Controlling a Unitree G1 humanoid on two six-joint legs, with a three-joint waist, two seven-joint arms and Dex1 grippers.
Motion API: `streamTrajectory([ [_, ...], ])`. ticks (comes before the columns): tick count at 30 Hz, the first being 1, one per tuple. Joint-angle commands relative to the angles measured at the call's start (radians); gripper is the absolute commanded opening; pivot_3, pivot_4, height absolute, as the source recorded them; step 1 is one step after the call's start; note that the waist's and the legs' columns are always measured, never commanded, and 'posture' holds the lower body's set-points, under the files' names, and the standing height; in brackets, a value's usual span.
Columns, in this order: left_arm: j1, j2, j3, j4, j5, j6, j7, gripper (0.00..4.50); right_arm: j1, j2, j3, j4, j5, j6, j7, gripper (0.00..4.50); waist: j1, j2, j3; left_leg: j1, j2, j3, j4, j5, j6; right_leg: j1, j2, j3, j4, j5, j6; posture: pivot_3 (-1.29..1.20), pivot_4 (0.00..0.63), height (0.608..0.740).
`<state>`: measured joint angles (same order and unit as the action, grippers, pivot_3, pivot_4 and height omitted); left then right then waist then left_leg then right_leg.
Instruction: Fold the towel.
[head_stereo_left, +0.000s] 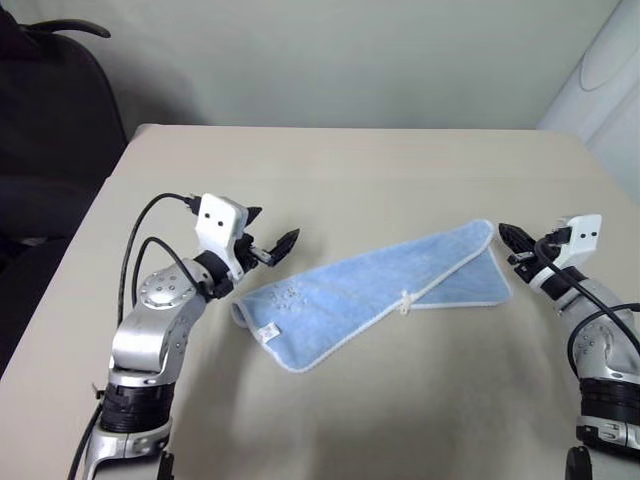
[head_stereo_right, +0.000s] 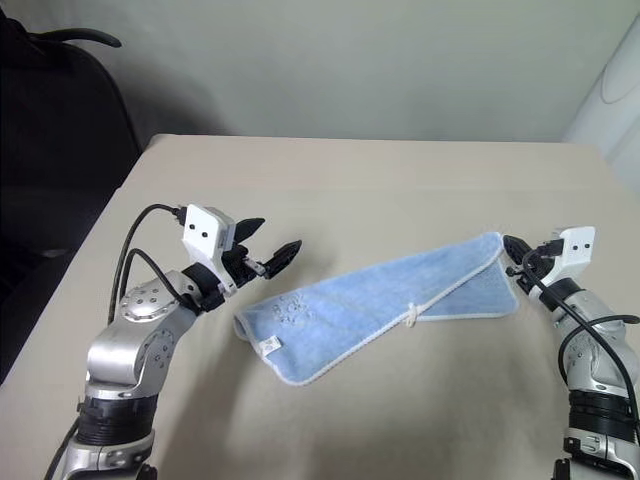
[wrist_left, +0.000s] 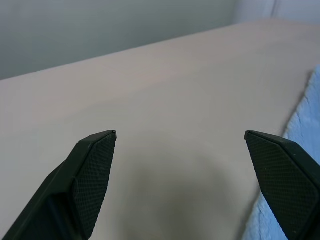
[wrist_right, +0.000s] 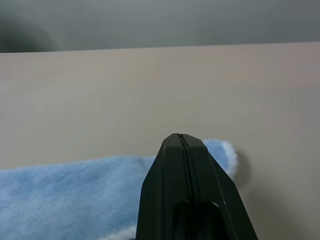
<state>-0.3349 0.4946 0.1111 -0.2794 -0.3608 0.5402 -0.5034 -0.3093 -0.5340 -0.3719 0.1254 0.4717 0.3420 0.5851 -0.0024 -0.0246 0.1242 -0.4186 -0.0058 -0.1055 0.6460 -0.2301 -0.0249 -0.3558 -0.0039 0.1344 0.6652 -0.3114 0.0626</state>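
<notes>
Left pincer (head_stereo_left: 272, 233) splayed, right pincer (head_stereo_left: 507, 234) clenched empty, flanking fluffy light-blue folded towel (head_stereo_left: 370, 292) on smooth beige table (head_stereo_left: 360, 170).

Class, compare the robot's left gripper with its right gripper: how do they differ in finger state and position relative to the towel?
The left gripper has its fingers spread wide; the right gripper has its fingers pressed shut. The left gripper hovers by the towel's rolled near-left end; the right gripper sits at its far right corner. Neither holds the towel.

Beige table (head_stereo_left: 380, 170), black chair (head_stereo_left: 50, 110) beside it, pale wall (head_stereo_left: 330, 60) behind
</notes>
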Motion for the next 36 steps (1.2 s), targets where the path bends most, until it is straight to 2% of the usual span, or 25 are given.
streamTrajectory([
  [1,0.03,0.032,-0.01,-0.043,0.004,-0.001,-0.032,4.46,-0.035,-0.016,-0.001,0.028,-0.01,0.024,-0.026,0.0,-0.001,0.0,0.0,0.0,0.0,0.0,0.0,0.0,0.0,0.0,0.0,0.0,0.0,0.0,0.0,0.0,0.15,0.74],
  [2,0.046,0.044,-0.013,-0.059,0.002,0.006,-0.042,4.46,-0.05,-0.02,0.011,0.044,-0.016,0.029,-0.019,0.0,-0.001,0.0,0.0,0.0,0.0,0.0,0.0,0.0,0.0,0.0,0.0,0.0,0.0,0.0,0.0,0.0,0.15,0.74],
  [4,0.076,0.061,-0.022,-0.089,0.001,0.015,-0.052,4.5,-0.085,-0.032,0.022,0.088,-0.027,0.036,-0.007,0.59,-0.002,0.0,0.0,0.0,0.0,0.0,0.0,0.0,0.0,0.0,0.0,0.0,0.0,0.0,0.0,0.0,0.15,0.74],
  [10,0.174,0.093,-0.018,-0.17,-0.034,0.038,-0.096,4.5,-0.218,-0.039,0.017,0.231,-0.012,0.11,-0.023,2.6,0.0,0.0,0.0,0.0,0.0,0.0,-0.001,0.0,0.0,0.0,0.0,0.0,0.001,0.0,0.0,0.0,0.15,0.74],
  [15,0.238,0.148,-0.061,-0.209,-0.017,0.013,-0.164,4.5,-0.329,-0.054,-0.012,0.367,-0.017,0.171,-0.08,4.35,0.003,0.0,0.0,0.0,0.0,0.0,-0.001,0.0,0.0,-0.001,0.0,0.0,0.001,0.0,0.0,0.0,0.15,0.74],
  [27,0.341,0.163,-0.045,-0.318,-0.017,0.022,-0.155,4.5,-0.542,-0.085,-0.05,0.725,-0.019,0.198,-0.108,4.43,0.005,0.001,0.0,0.0,0.0,0.0,-0.002,0.0,0.0,-0.002,0.0,0.0,0.002,0.0,-0.001,0.0,0.15,0.74],
  [36,0.366,0.177,-0.03,-0.33,-0.024,0.019,-0.161,4.5,-0.546,-0.078,-0.055,0.756,-0.002,0.266,-0.071,4.43,0.004,0.002,0.0,0.0,0.0,0.001,-0.003,0.0,0.0,-0.002,0.0,0.0,0.002,0.001,-0.002,0.0,0.15,0.74],
])
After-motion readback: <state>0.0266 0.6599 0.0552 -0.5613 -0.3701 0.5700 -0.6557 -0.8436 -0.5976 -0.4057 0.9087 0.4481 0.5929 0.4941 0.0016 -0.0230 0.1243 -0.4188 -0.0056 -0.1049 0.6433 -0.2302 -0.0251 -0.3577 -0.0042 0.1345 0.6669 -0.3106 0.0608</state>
